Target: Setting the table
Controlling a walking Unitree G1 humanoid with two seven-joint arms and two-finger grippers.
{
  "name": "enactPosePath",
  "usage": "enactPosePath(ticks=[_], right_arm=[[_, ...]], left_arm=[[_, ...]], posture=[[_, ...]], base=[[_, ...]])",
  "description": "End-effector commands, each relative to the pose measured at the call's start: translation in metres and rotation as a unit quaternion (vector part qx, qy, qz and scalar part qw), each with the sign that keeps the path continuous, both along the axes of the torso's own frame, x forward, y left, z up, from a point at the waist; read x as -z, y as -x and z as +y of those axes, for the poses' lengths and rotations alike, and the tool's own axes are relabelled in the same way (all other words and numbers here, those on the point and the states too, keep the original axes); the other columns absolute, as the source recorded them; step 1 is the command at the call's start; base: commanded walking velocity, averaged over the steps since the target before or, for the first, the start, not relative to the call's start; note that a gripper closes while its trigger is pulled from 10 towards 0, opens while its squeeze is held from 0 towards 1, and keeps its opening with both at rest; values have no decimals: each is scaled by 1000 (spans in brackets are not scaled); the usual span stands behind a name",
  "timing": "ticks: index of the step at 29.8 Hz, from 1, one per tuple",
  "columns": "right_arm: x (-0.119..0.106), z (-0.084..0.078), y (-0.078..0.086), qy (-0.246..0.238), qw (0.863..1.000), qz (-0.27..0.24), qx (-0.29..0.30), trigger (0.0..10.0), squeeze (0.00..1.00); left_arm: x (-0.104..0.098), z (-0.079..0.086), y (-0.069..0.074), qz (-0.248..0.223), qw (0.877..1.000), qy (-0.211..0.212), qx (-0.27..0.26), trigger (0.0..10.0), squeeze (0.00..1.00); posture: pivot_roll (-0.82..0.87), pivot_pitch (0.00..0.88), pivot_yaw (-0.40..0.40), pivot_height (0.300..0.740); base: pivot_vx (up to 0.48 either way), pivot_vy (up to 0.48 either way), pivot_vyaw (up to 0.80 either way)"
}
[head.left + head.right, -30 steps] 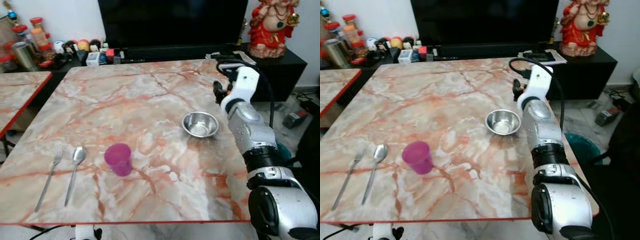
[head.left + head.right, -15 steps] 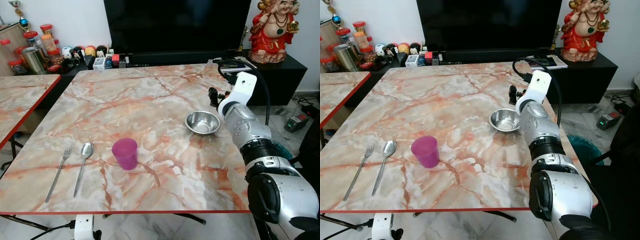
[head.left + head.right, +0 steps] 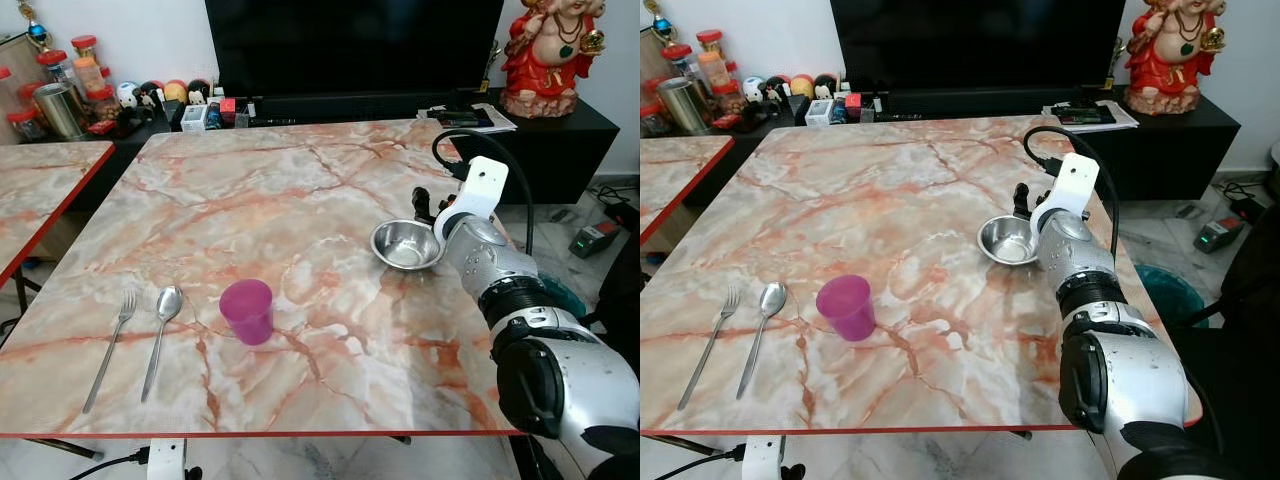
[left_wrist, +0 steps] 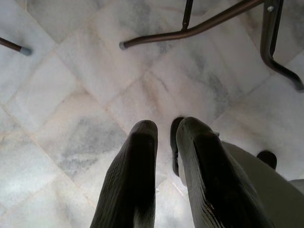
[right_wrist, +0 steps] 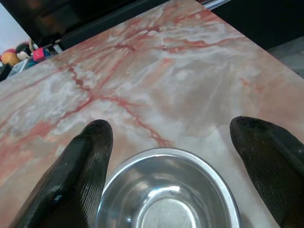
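Looking from the bench's left edge, I see the fork and spoon near the front-left corner, then the pink cup. My left gripper hangs over the floor, fingers nearly together. The steel bowl sits near the right edge, below the wide-open fingers of my right gripper. I fear closing off-centre pushes the bowl off that edge.

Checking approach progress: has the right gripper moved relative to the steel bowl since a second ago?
Yes. The right gripper has come down toward the steel bowl; earlier it stood beyond the bowl's far rim, now its open fingers are still above it.
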State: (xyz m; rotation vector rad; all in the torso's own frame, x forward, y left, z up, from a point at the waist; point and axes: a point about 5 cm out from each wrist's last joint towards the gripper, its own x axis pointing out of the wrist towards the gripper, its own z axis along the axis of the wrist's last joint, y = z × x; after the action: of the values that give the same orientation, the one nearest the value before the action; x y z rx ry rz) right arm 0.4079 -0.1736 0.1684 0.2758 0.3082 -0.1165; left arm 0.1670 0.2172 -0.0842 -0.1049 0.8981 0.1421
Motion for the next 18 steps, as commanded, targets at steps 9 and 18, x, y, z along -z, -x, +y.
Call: enactPosePath(ticks=[9,18], right_arm=[[5,-13,2,3,999,13,47,10000,0],[13,-26,7,15,996,26,83,10000,0]], left_arm=[[5,7,17,18,1000,1,-4,10000,0],[6,7,19,20,1000,2,0,10000,0]], posture=[[14,0,47,728],[6,0,51,728]], base=[[0,0,0],[0,0,0]])
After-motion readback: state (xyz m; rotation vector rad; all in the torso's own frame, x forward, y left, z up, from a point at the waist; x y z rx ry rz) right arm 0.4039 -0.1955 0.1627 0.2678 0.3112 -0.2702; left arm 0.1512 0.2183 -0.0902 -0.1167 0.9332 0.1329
